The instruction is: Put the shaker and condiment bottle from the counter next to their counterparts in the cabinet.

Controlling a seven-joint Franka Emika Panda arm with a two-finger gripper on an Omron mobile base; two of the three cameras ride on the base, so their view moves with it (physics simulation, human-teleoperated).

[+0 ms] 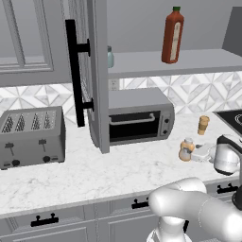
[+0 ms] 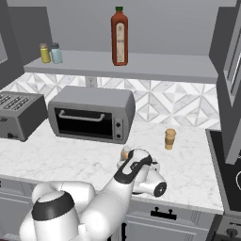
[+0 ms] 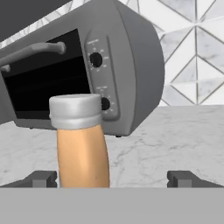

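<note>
- Left base view: behind-left, facing the counter (image 1: 94,175).
- Right base view: behind-right (same toaster oven (image 2: 92,114)).
- Hand view: low, close to the condiment bottle (image 3: 82,144).

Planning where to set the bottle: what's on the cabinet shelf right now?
The shelf carries a tall red bottle, plus a yellow shaker and a pale teal shaker side by side. The open door hides its far left end in the left base view.

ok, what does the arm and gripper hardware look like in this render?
The arm is glossy white with rounded, bulbous links and dark grey to black bands at its joints. The gripper has two small dark grey blocky fingertips. The hand behind them is white with a dark round cap. No cables or markings visible.
</note>
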